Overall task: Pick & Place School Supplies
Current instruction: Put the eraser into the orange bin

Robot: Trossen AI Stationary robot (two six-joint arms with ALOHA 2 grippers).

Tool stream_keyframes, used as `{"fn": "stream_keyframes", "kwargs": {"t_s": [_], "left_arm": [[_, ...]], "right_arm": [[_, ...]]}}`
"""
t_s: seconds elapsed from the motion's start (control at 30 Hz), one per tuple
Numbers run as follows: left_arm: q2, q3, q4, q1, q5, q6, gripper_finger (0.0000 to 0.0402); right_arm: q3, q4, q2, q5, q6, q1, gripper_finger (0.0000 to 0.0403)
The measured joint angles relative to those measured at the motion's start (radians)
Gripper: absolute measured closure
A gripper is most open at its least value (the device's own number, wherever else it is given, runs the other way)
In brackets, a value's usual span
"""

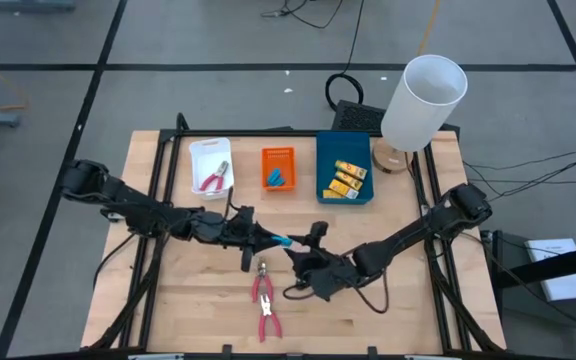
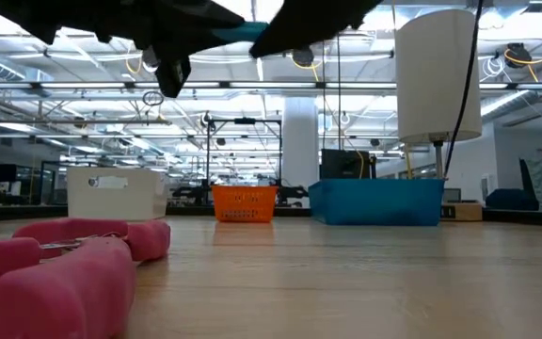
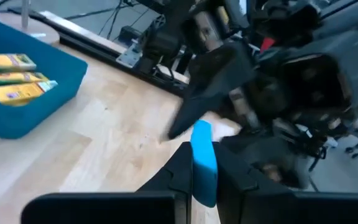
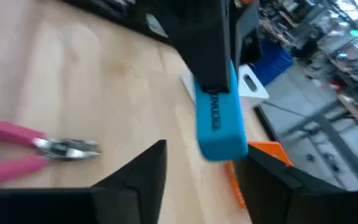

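High view puts my left gripper (image 1: pixel 276 240) clamped on the light-blue piece (image 1: pixel 282 241) below the orange tray (image 1: pixel 278 167); right gripper (image 1: pixel 303 252) part-open beside it. Thin grip: it could twist free.

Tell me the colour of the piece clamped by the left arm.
Light blue piece, clearest in the right wrist view.
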Motion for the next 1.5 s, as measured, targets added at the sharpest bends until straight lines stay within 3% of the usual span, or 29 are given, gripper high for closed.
{"fn": "stream_keyframes", "kwargs": {"t_s": [0.13,0.3,0.67,0.9,1.03,1.3,1.5], "left_arm": [[-0.044,0.0,-0.029,0.008,-0.03,0.045,0.0367],[-0.063,0.0,-0.049,0.046,-0.06,0.074,0.0366],[-0.062,0.0,-0.124,0.22,-0.061,0.112,0.0367],[-0.004,0.008,-0.163,0.422,-0.017,0.111,0.0367],[0.084,0.055,-0.191,0.512,0.035,0.108,0.0367],[0.303,0.176,-0.251,0.611,0.014,0.086,0.0366],[0.363,0.201,-0.249,0.649,0.01,0.041,0.033]], "right_arm": [[-0.027,-0.041,-0.057,-0.071,0.077,0.03,0.0209],[-0.187,0.05,-0.191,-0.109,0.132,0.059,0.0207],[-0.759,0.811,-0.498,-0.442,0.134,0.077,0.0234],[-0.998,1.096,-0.616,-0.439,0.15,0.069,0.0239],[-1.052,1.159,-0.655,-0.439,0.129,0.069,0.0239],[-1.056,1.152,-0.669,-0.434,0.092,0.068,0.024],[-1.056,1.136,-0.669,-0.435,0.121,0.068,0.0243]]}}
